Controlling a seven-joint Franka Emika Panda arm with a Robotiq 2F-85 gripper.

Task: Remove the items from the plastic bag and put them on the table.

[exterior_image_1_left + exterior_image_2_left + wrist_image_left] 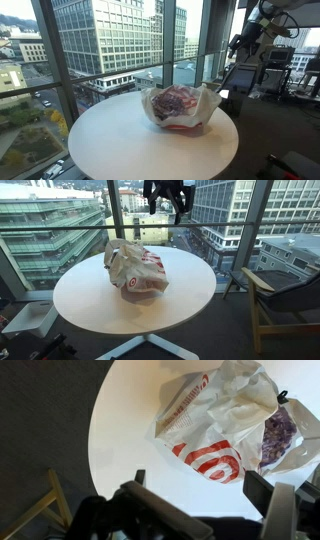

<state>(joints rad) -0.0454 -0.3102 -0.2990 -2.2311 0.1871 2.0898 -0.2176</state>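
A white plastic bag with red print [181, 106] lies crumpled near the middle of the round white table [120, 140]. It shows in both exterior views [137, 269] and in the wrist view [215, 415]. A purple patterned item [280, 435] shows through the bag's open mouth; the rest of its contents are hidden. My gripper [243, 42] hangs high above the table's far side, well clear of the bag, and appears in an exterior view [166, 208]. In the wrist view the gripper [200, 485] has its fingers spread wide with nothing between them.
A wooden armchair [285, 298] stands beside the table; a wooden leg [55, 510] shows on the dark carpet. Floor-to-ceiling windows [100, 40] run close behind the table. Equipment and stands [280, 70] fill one side of the room.
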